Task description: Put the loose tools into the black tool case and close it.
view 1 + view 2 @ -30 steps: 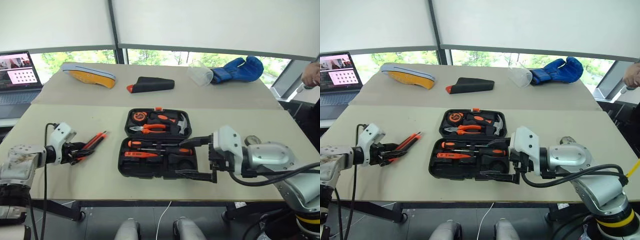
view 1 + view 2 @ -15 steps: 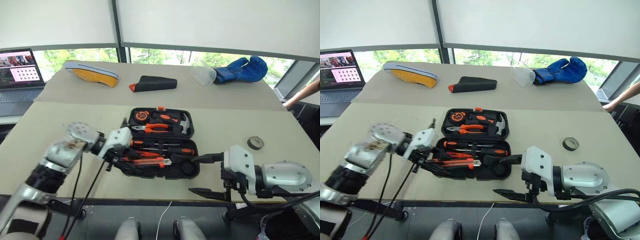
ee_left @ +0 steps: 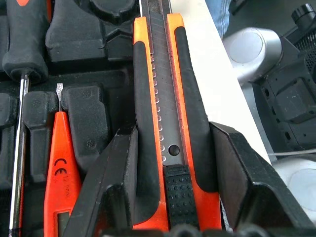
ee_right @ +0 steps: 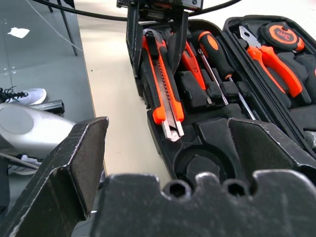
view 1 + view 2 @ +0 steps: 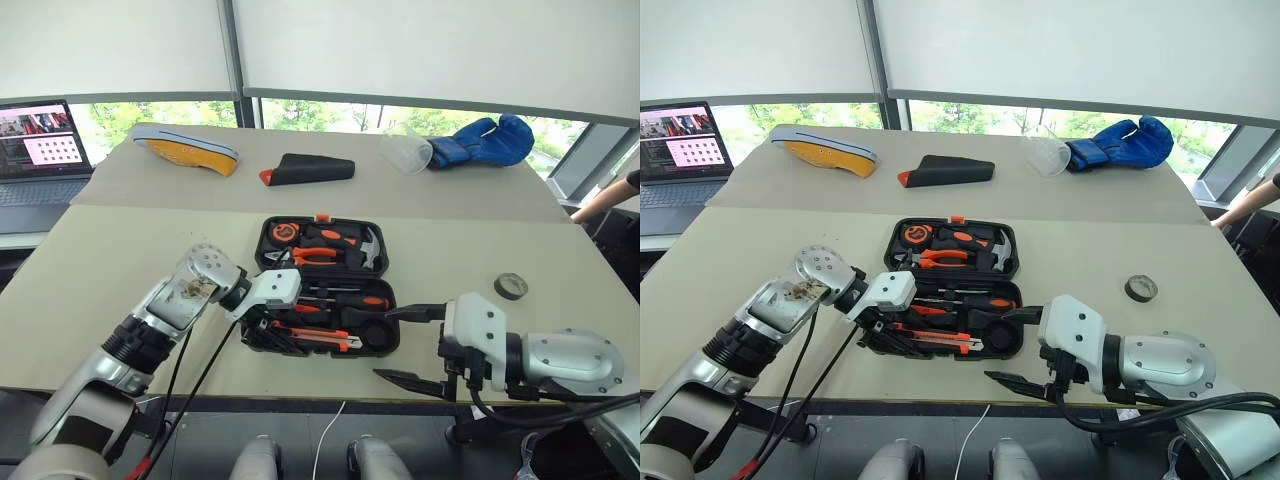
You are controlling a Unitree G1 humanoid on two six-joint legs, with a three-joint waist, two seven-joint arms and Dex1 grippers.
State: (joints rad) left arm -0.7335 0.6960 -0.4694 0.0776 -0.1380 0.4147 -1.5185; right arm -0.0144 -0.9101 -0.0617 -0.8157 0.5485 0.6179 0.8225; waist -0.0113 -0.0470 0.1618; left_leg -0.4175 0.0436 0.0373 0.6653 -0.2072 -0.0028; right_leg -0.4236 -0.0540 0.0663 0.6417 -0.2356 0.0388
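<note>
Left wrist view: the left tool [image 3: 170, 197] grips the utility knife [image 3: 165, 123] over the open black tool case [image 5: 322, 290], while in the eye views the tape roll [image 5: 510, 286] lies on the tabletop [image 5: 100, 270] beyond the wide-open right tool [image 5: 410, 345].

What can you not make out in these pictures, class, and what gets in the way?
- Knife: its tail end is cut off by the left wrist view's edge; whether it sits in the case recess is unclear, hidden by the left gripper.
- Tape roll: too small in the eye views for detail.
- Right gripper: its own fingers hide the case's near corner in the right wrist view.
</note>
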